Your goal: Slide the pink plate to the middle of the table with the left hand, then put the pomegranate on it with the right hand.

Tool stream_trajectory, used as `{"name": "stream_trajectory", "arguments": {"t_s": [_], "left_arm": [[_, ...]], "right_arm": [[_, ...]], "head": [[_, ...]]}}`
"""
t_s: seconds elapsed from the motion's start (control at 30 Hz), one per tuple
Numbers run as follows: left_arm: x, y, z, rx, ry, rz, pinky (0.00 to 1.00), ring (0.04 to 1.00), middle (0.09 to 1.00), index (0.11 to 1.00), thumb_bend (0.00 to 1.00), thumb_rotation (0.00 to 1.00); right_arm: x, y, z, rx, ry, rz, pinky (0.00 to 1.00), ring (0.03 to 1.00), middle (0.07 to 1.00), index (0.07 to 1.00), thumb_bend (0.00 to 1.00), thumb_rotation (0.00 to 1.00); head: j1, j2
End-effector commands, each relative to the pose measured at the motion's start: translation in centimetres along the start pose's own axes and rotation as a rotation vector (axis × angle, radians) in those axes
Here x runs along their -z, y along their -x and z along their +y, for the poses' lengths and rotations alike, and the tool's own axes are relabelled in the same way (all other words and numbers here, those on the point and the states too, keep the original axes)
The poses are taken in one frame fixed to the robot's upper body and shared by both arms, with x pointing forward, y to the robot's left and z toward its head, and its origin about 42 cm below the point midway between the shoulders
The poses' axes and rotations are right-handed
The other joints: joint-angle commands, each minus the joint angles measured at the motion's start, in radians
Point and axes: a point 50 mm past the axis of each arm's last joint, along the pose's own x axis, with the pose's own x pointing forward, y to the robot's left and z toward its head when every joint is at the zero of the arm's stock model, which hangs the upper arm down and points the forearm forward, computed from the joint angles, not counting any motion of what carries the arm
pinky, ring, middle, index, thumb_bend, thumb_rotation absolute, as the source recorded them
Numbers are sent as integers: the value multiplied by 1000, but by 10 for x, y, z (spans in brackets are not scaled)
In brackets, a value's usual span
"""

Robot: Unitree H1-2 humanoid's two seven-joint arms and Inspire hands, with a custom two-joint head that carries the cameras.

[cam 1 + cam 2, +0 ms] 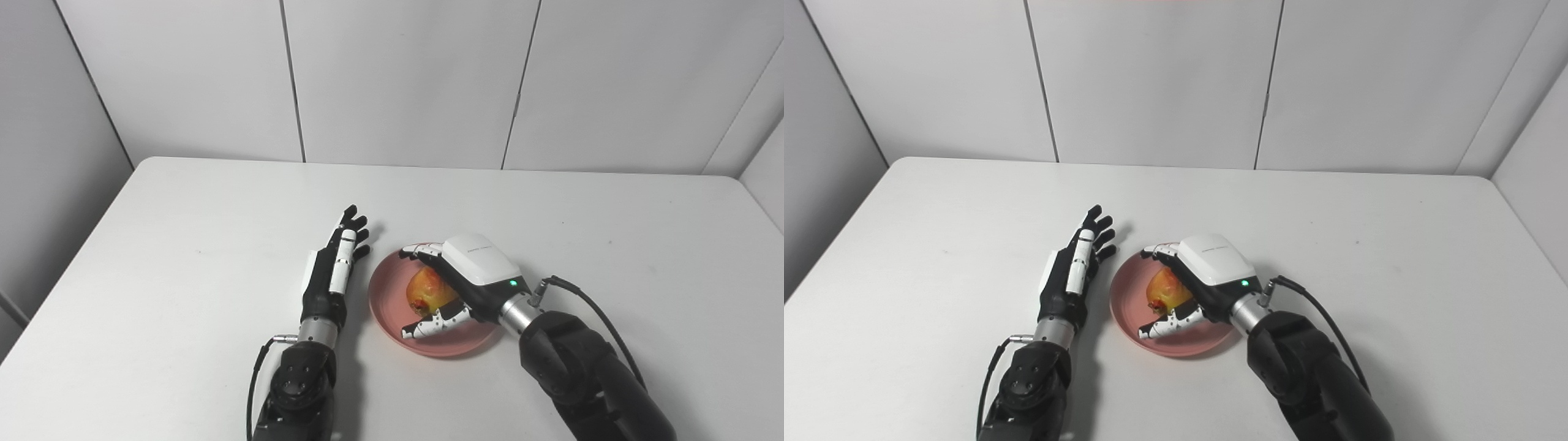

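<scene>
The broad white rectangular table (pixel 184 294) carries everything, with pale grey wall panels (pixel 404 79) standing along its far edge, well beyond both hands.

The right arm, black and bulky (pixel 588 380), comes in from the lower right and ends at the right hand (pixel 456 285), whose white back cover with a small green light faces up. This hand is held over the round pink plate (pixel 386 306), which lies flat on the table directly beneath it, near the middle of the table toward the robot's side. The plate's left rim shows clear of the hand; its right side is hidden under the palm and wrist.

The left arm, slimmer and black (pixel 300 380), comes in from the lower left. The left hand (pixel 334 269) lies just to the left of the plate, not touching it as far as can be seen, with fingers straight and a little spread, pointing away from the robot. It holds nothing.

The yellow-orange pomegranate with a red blush (pixel 429 288) sits on the plate, inside the curve of the right hand. The fingers (pixel 422 250) arch over its far side and the thumb (pixel 432 326) reaches round its near side, so the hand is cupped about the fruit; whether the fingers actually press on it or stand slightly off cannot be told.
</scene>
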Motion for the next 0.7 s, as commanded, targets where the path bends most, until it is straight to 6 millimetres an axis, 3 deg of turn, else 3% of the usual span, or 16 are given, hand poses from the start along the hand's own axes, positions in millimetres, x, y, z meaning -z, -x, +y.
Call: {"name": "stream_trajectory", "arguments": {"t_s": [0.0,0.23,0.53,0.67], "left_arm": [[-9,-5,-6,10,5,-9,867,906,918,917,395,1000],[-8,-5,-5,13,1,-13,866,905,919,919,389,1000],[-9,-5,-4,11,8,-14,867,909,921,918,390,1000],[-9,-4,-4,9,11,-12,869,907,921,919,393,1000]], "right_arm": [[-7,-1,-23,55,-10,-12,848,883,914,925,1000,597],[-10,3,-34,86,-49,-38,846,901,932,961,1000,641],[-5,16,-58,264,-207,-89,765,874,927,968,1000,680],[6,29,-68,393,-271,-105,784,889,943,975,1000,709]], "head": [[0,1],[-3,3],[-16,4],[-18,1]]}}
